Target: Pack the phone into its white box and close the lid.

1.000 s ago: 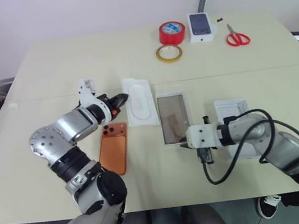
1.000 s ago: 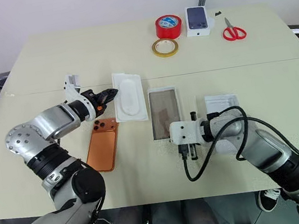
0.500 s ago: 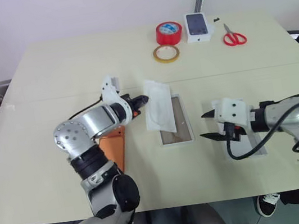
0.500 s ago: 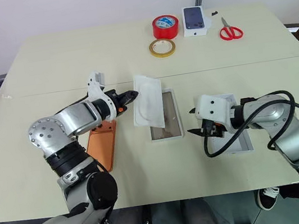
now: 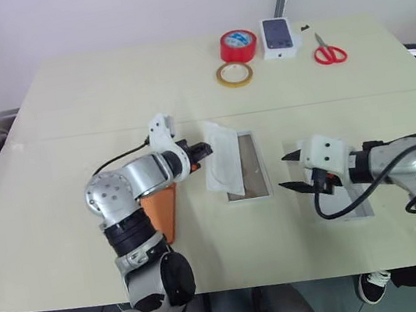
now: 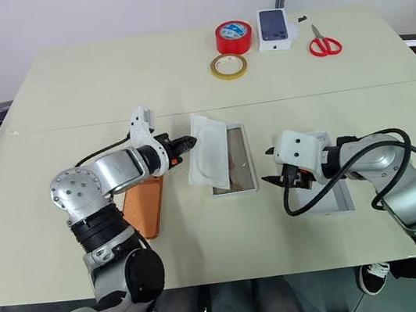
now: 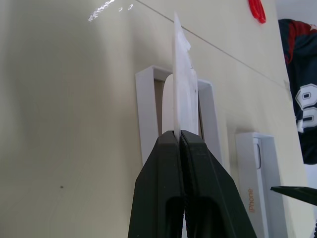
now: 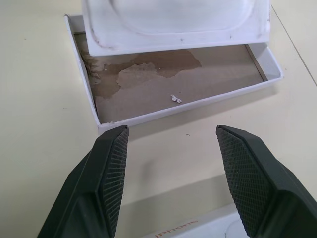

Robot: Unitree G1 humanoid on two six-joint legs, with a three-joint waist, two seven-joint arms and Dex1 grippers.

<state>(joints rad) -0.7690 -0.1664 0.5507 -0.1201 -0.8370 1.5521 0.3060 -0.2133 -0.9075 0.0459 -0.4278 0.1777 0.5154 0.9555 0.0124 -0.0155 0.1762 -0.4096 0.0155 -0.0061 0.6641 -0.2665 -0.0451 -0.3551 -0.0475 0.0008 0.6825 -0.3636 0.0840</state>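
**Insert held over the brown-lined box base, phone still waiting**

We begin with the worktop (image 5: pixel 42 111), which carries everything. At its far edge sit a red tape roll (image 5: pixel 239 44), a yellowish tape ring (image 5: pixel 235 74), a box printed with a dark phone (image 5: pixel 278 36) and red scissors (image 5: pixel 330 50), all well clear of our work.

Nearer us, the box base lies brown side up, and the lid (image 6: pixel 326 193) lies just to its right, partly behind our right arm. The two halves are side by side and open, so either can be filled.

Our left hand (image 5: pixel 206 151) is clamped on one edge of the thin white insert (image 5: pixel 223 163), holding it tilted above the box base's left part; the wrist view shows the sheet pinched edge-on between the fingers. We judge this grip is meant to carry the insert, though we cannot tell where it should land.

Our right hand (image 5: pixel 291 172) hovers with fingers apart, empty, between lid and box, near enough to steady either.

The phone (image 6: pixel 143 207) lies back up on the worktop under our left forearm, not yet packed.
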